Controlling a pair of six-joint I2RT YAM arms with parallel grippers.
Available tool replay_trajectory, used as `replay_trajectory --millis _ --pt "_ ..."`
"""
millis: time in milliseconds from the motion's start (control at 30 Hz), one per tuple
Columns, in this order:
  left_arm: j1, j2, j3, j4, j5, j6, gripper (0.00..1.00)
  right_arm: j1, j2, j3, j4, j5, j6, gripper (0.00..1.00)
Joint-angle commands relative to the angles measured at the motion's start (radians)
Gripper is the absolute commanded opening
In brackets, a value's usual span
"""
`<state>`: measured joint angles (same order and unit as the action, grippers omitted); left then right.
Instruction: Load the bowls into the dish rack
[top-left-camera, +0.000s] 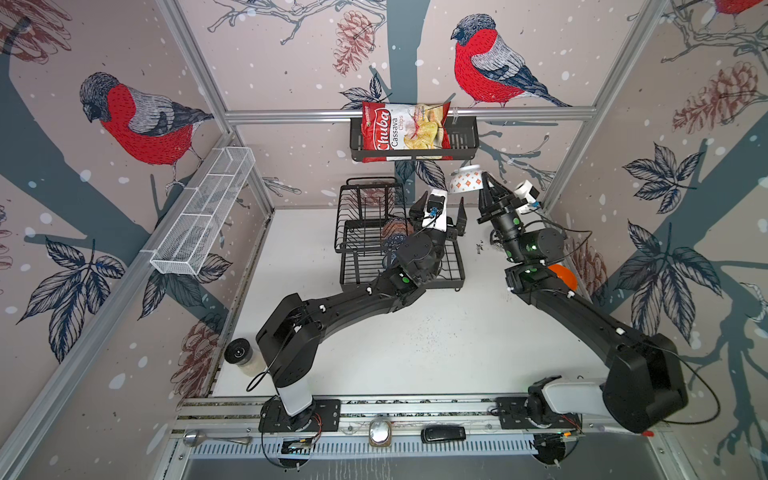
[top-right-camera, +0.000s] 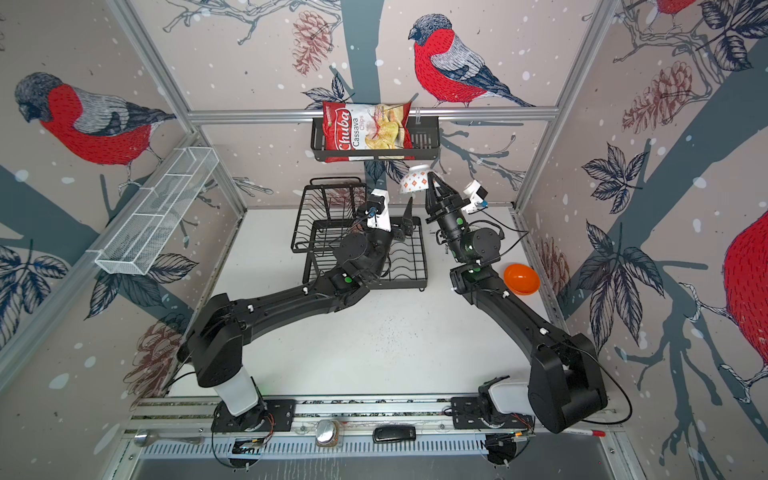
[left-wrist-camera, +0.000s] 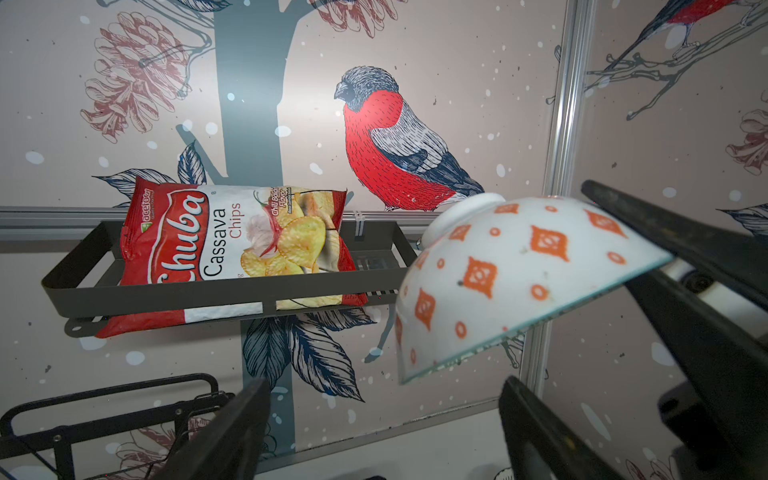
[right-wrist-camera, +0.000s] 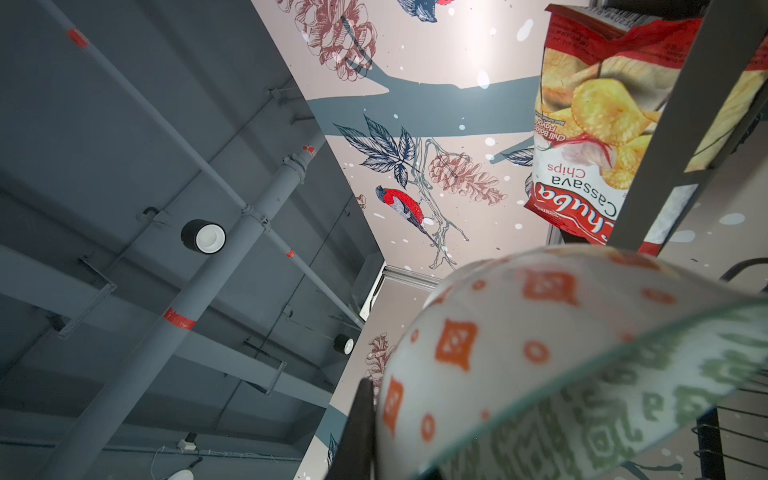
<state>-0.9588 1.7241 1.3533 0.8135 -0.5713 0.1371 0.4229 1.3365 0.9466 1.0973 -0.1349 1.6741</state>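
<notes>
While the right gripper (top-left-camera: 485, 185) clamps the orange-white bowl (top-left-camera: 465, 183) by its rim, the left gripper (top-left-camera: 442, 203) hangs below. Its jaws stand apart.

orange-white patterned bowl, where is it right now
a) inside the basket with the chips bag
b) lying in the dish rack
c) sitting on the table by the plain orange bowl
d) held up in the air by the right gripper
d: the right gripper has its jaws shut on the rim of the orange-white patterned bowl, which hangs tilted in the air below the black basket.
</notes>
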Motion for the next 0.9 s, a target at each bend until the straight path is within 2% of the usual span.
replay_trajectory --millis 0,133,233,333,500,633,733,867 --pt "0.0 -0.031 0.019 -0.142 0.049 -0.073 0.96 -0.009 0.008 -0.013 0.165 -0.036 -0.047 0.0" --pt "0.006 -0.066 0.057 -0.339 0.093 -0.125 0.98 -0.033 0.03 -0.053 0.27 -0.063 -0.045 0.0" --pt "0.042 -0.112 0.064 -0.466 0.199 -0.225 0.98 -0.054 0.044 -0.091 0.391 -0.104 -0.055 0.0" --pt "0.079 -0.131 0.116 -0.632 0.29 -0.303 0.98 -0.079 0.037 -0.107 0.374 -0.146 -0.084 0.0" --pt "0.127 -0.099 0.222 -0.827 0.361 -0.288 0.98 -0.094 0.03 -0.109 0.3 -0.199 -0.169 0.0" --pt "0.163 -0.01 0.377 -1.0 0.453 -0.282 0.98 -0.095 0.054 -0.109 0.273 -0.236 -0.225 0.0" --pt "0.17 0.038 0.465 -1.081 0.478 -0.253 0.98 -0.099 0.078 -0.115 0.266 -0.247 -0.252 0.0" --pt "0.208 0.083 0.531 -1.143 0.564 -0.245 0.98 -0.11 0.138 -0.109 0.288 -0.23 -0.263 0.0"
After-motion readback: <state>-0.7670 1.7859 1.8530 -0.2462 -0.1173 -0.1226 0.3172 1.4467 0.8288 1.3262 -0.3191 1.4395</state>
